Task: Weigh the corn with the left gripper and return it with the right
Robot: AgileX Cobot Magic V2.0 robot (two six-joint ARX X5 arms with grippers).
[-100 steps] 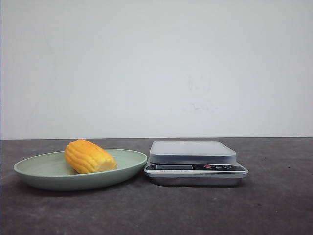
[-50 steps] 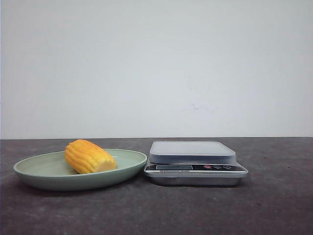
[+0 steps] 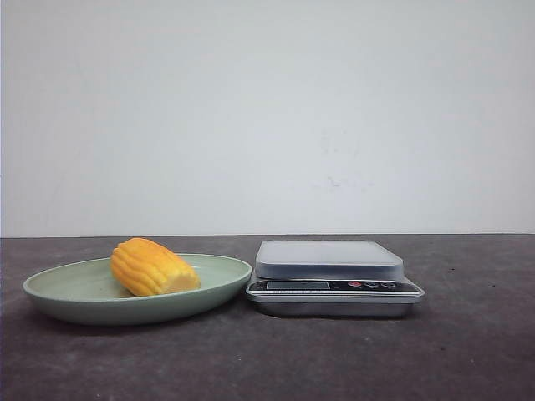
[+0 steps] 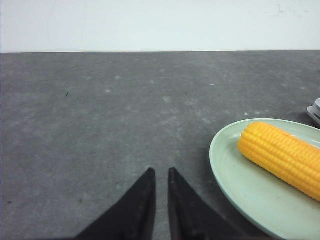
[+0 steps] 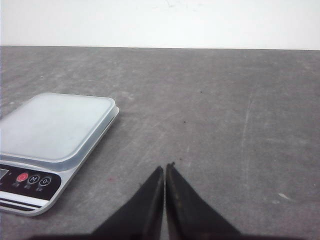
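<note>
While neither arm shows in the front view, each wrist camera shows its own fingers low over bare tabletop. Left gripper (image 4: 161, 172): fingers drawn almost together with only a thin slit between the tips, nothing held. Right gripper (image 5: 164, 169): tips practically touching, also nothing held. Both sit clear of the objects, which reads as a parked posture ahead of any reach.

Next out: the plate (image 3: 75, 309), pale green and shallow, with the corn (image 3: 153, 267) lying on its side in the dish, well apart from the left fingers. Its position on the left arm's side suits the first pick, I judge. The left fingers would need to spread before they could span the cob.

Just beside the plate's rim stands the scale (image 3: 329, 261), platform bare, within the right wrist's view, handy for the return leg. Behind it all, the plain pale wall (image 3: 267, 117).
</note>
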